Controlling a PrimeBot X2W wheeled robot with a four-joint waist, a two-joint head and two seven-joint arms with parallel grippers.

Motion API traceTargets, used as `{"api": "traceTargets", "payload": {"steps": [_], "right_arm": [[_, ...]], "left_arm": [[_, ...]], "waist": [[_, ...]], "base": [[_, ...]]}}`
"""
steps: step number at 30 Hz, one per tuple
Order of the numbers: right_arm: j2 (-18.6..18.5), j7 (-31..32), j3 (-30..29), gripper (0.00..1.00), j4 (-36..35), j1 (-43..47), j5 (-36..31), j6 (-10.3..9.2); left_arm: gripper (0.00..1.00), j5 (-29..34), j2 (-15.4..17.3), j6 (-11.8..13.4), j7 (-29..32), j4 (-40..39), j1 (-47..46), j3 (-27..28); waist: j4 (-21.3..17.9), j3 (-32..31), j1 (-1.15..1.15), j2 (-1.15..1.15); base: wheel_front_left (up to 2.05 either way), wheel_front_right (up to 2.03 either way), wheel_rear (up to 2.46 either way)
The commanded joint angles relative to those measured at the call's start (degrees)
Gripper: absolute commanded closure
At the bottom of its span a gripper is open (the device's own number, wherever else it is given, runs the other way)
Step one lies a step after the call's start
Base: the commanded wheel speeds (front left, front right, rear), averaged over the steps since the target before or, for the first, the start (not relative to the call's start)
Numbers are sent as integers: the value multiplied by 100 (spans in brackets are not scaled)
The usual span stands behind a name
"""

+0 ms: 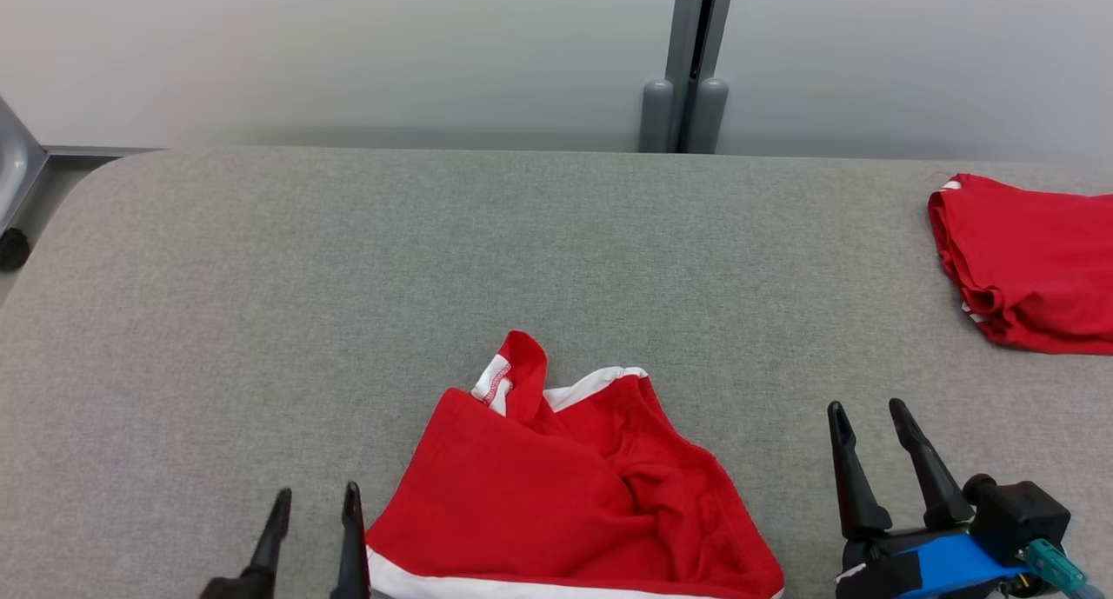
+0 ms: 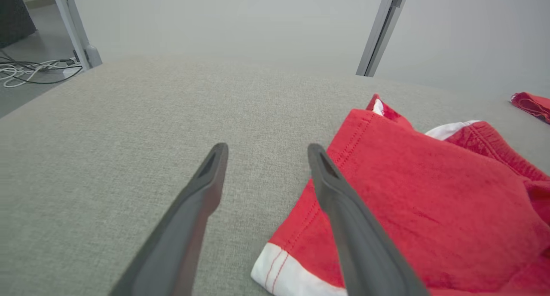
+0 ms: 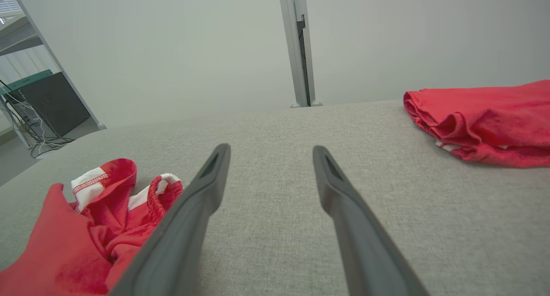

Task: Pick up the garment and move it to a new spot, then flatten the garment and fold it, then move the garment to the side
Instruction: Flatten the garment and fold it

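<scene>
Since the garment (image 1: 565,503) is a soft red knit thing (shorts maybe, can't be sure with it this crumpled), I'd expect it to weigh next to nothing and flop the second it's lifted. So no worries about breaking anything, only about it bunching up. It's lying rumpled at the near edge of the grey surface (image 1: 348,277), roughly mid-width, between the two pincers. Its left half looks fairly flat, a smooth panel with a white band (image 1: 522,587) along the near hem. The right half is a heap of soft folds, and at the far side a white-trimmed bit with red stitching pokes up. The left pincer (image 1: 317,490) sits just beside the garment's left edge, fingers spread with nothing in them. In the left wrist view one finger overlaps the hem corner, but I can't tell if it actually touches. The right pincer (image 1: 867,404) is spread and empty too, off to the right of the cloth over bare surface. For a grab I'd go for the stitched hems or the corners of the white band, since doubled fabric gives more to pinch than a single thin layer, which might slip out. The surface has a woven, felt-like texture, so I'd guess it drags on the fabric a bit when smoothing. There's also a folded red pile (image 1: 1035,260) at the far right, well apart.
</scene>
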Motion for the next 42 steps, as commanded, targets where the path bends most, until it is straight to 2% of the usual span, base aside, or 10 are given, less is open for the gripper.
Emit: {"api": "traceTargets", "payload": {"steps": [1, 10, 19, 26, 42], "right_arm": [[-10, -20, -22, 0, 9, -42, -4, 1], [-12, -20, -166, 0, -42, 50, 32, 1], [-12, -20, -317, 0, -25, 362, -22, 1], [-12, -20, -278, 0, -42, 698, -158, 1], [-11, 20, -75, 0, -105, 878, -347, 1]], "left_arm": [[0, 23, -50, 55, -82, -85, -129, 89], [0, 408, -162, 64, -122, -751, -178, 664], [0, 774, -170, -48, -124, -577, -22, 1028], [0, 927, -97, -201, -124, -381, 67, 1052], [0, 1097, -121, -297, -125, -233, 188, 1057]], "waist": [[-31, -20, 0, -1], [-219, -137, 0, -1], [-357, -385, 0, -1], [-352, -559, 0, -1], [-315, -623, 0, -1]], "base": [[0, 0, 0], [0, 0, 0], [0, 0, 0], [0, 0, 0], [0, 0, 0]]}}
